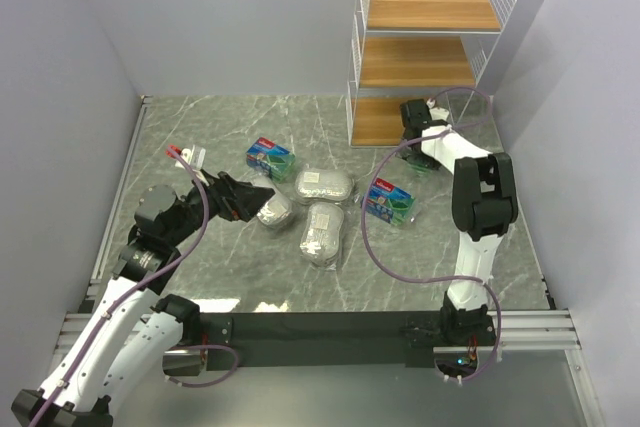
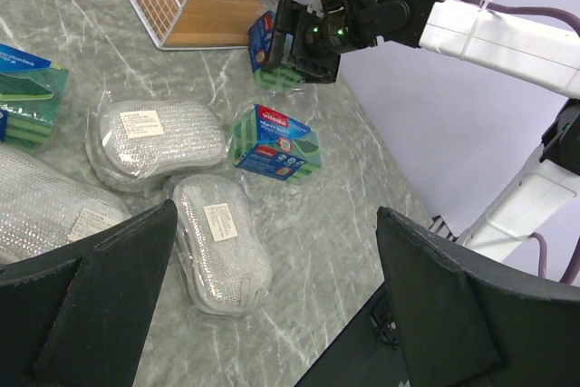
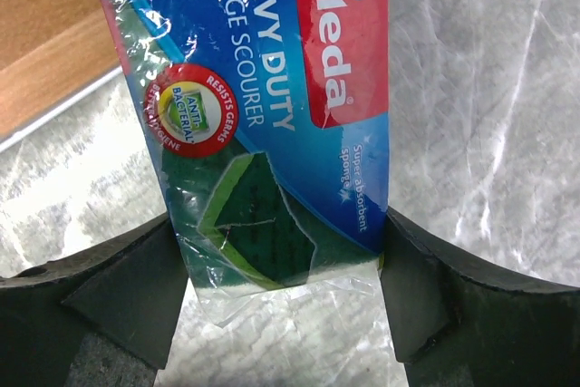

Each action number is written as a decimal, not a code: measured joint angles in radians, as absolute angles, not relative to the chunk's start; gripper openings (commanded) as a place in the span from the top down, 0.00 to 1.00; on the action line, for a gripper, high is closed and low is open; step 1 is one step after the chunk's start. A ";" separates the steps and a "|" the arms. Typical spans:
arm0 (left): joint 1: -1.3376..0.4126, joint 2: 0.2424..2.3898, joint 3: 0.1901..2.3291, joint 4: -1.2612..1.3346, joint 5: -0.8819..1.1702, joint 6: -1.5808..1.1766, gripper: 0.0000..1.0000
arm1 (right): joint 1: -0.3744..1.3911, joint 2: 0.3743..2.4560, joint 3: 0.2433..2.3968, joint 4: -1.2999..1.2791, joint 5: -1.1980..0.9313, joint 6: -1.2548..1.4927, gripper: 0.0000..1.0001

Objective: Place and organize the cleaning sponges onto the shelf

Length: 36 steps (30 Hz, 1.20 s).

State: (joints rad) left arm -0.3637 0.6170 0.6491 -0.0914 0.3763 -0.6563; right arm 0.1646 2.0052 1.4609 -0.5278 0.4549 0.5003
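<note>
At 2 o'clock: right gripper clamped on a green sponge pack, one finger on each side of its lower end. Label reads "Heavy Duty Sponge Scourer". Pack is at the foot of the shelf, which stands at 1 o'clock on the table. The wooden bottom tier lies at 10 o'clock from the pack. Cannot tell if the pack touches the table.

Left gripper spread wide, holding nothing, at 9 o'clock of the nearest silvery pack.

Second silvery pack and third silvery pack lie mid-table, just beside the first. Second green pack lies at 3 o'clock of that cluster, third green pack at 11 o'clock.
</note>
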 measured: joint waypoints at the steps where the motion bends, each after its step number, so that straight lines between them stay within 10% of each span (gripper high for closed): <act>1: -0.364 0.617 0.649 -0.092 0.376 -0.656 0.01 | 0.163 2.007 1.462 -0.529 0.452 0.500 0.18; 29: -0.364 0.633 0.643 -0.088 0.378 -0.658 0.02 | 0.156 1.967 1.457 -0.391 0.494 0.270 0.15; 36: -0.364 0.635 0.643 -0.087 0.379 -0.658 0.02 | 0.155 1.988 1.486 -0.402 0.499 0.274 0.01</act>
State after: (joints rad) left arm -0.3637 0.6350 0.6430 -0.0868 0.3786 -0.6579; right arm 0.1551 1.9884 1.4860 -0.4015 0.4992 0.2737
